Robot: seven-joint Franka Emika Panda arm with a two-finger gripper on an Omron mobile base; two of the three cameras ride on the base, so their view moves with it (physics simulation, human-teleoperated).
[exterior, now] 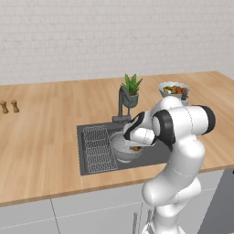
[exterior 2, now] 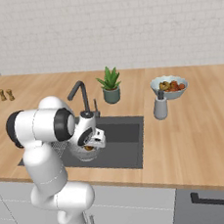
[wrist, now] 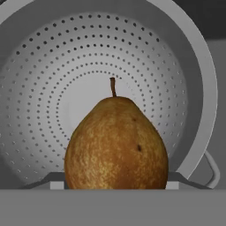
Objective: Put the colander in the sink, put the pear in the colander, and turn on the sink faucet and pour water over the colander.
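Observation:
My gripper (exterior: 135,145) hangs over the dark sink (exterior: 153,158), shut on the yellow-brown pear (wrist: 116,148). The pear sits upright between the fingertips (wrist: 57,182), stem pointing away from the hand. Straight below it lies the grey perforated colander (wrist: 53,66), resting in the sink basin beside the wire rack (exterior: 98,148). From the right base view the pear (exterior 2: 89,147) shows as a small brown spot in the gripper (exterior 2: 90,146), just above the colander (exterior 2: 83,154). The dark sink faucet (exterior: 121,103) stands behind the basin, its spout arching toward the hand.
A green potted plant (exterior: 131,90) stands by the faucet. A pale bowl of fruit (exterior 2: 168,87) and a grey bottle (exterior 2: 160,107) sit to the right of the sink (exterior 2: 123,138). Two small brown shakers (exterior: 9,106) stand far left on the wooden counter.

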